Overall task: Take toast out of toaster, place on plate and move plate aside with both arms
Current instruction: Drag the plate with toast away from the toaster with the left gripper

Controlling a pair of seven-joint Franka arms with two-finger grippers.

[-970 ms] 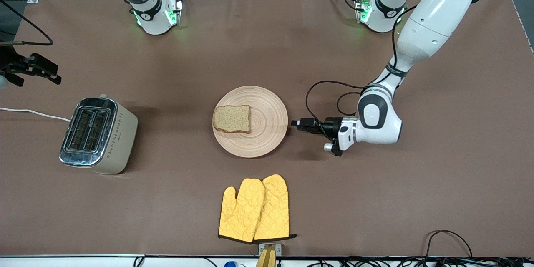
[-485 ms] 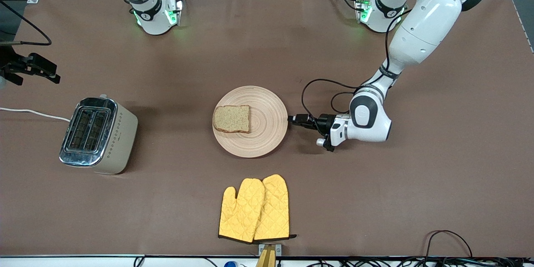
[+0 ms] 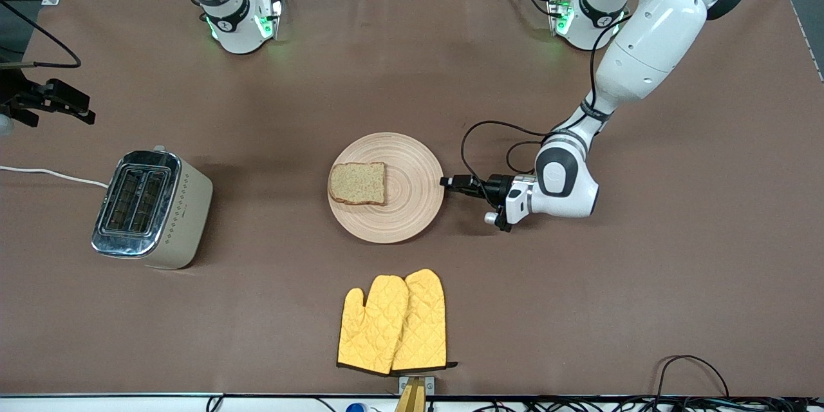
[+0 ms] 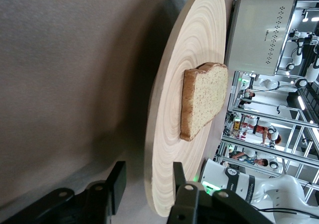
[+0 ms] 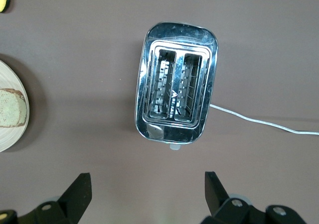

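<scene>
Since the earlier frames, left gripper (image 3: 444,182) has advanced to the plate (image 3: 412,206) rim; its fingers (image 4: 117,184) straddle the edge, not yet clamped. Toaster (image 3: 151,209) stands toward the right arm's end, slots vacant. Plate sits mid-table, toast (image 3: 358,183) lying on it. Right gripper (image 5: 147,194) waits over the toaster, jaws spread.

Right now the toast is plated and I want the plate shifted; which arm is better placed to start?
Left: the left gripper straddles the plate rim. The right gripper waits high over the toaster.
</scene>
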